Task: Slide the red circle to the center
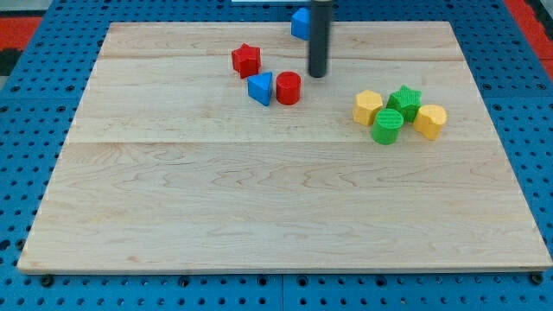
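Red circle point(288, 88): short cylinder, flat top, ridged sides, sitting in the upper-middle part of the board, above the board's centre. Touching its left side, a blue triangle point(260, 88), wedge-shaped, matte plastic. Up and to the view's left of that, a red star point(246, 60), right next to the pair.

My tip point(318, 74): a plain dark rod, smooth, nothing held, no jaws to it. It stands just to the upper right of the red circle, near but not touching. Behind the rod at the top edge, a blue block point(299, 23), partly hidden; shape unclear.

To the view's right, a tight cluster: yellow block point(367, 108), green star point(404, 101), green cylinder point(387, 126), second yellow block point(429, 121), all packed together.

Surface: pale wooden board point(276, 216), glued planks, visible grain. Around it, blue perforated base point(26, 130) with regular holes; red patches at the top corners.
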